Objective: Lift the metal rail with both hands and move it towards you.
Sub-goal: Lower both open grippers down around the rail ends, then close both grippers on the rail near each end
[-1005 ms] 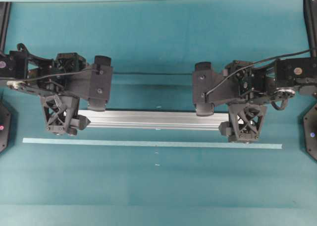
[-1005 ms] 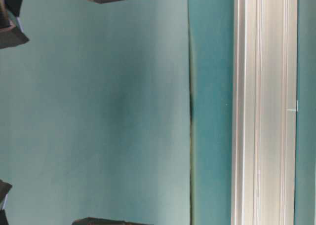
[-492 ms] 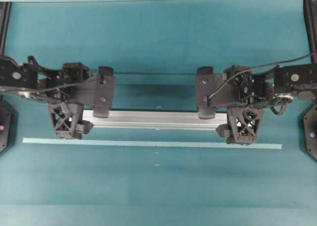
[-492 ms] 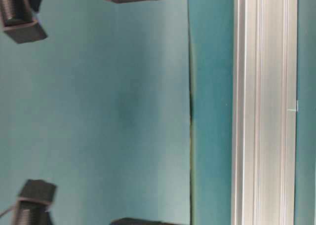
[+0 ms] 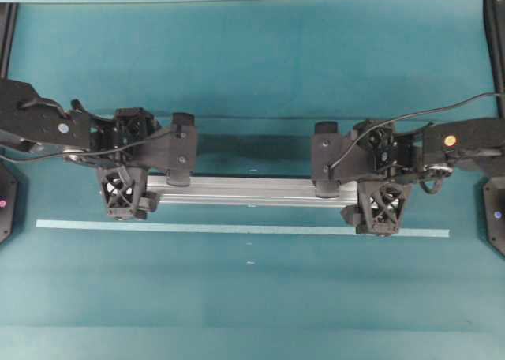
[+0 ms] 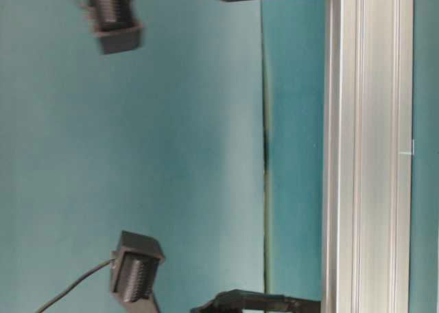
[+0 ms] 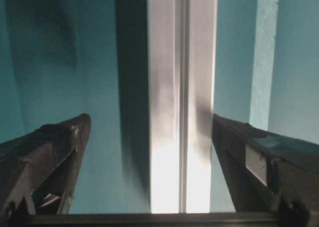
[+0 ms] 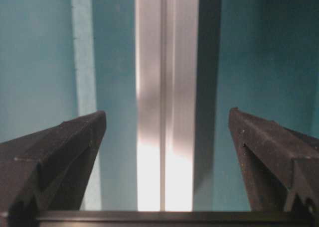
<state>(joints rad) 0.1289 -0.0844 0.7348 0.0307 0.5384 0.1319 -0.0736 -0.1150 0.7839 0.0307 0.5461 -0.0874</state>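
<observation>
Overhead exterior view: metal rail [image 5: 248,191] lies flat on the teal table [image 5: 252,60], running 9 to 3 o'clock just below centre. Left gripper [image 5: 150,193] sits over its 9 o'clock end, right gripper [image 5: 347,198] over its 3 o'clock end. Both are spread wide and hold nothing.

Wrist views: rail runs down the middle of the right gripper's gap, but off to one side in the left's. On the left gripper one finger [image 7: 47,147] stands clear on the 9 o'clock side, while the opposite finger is close to the rail's 3 o'clock edge. On the right gripper the fingers [image 8: 55,147] leave table showing on both sides. No contact visible.

Step in hand, as I judge it: final descent to straddle the rail, then close. To do it well:
- sink both ends evenly until the fingertips are below the rail's top face;
- close both together, so the bar does not yaw;
- left side looks off-centre, so expect its near finger to touch first and nudge the bar.

Room: tape strip [image 5: 237,229] lies parallel at the rail's 6 o'clock side, near but apart; beyond it, bare cloth toward 6 o'clock. Dark base brackets [image 5: 495,218] sit at the far 9 and 3 o'clock edges, outboard of the rail ends. A cloth seam runs parallel at 12 o'clock, away from the travel direction.
</observation>
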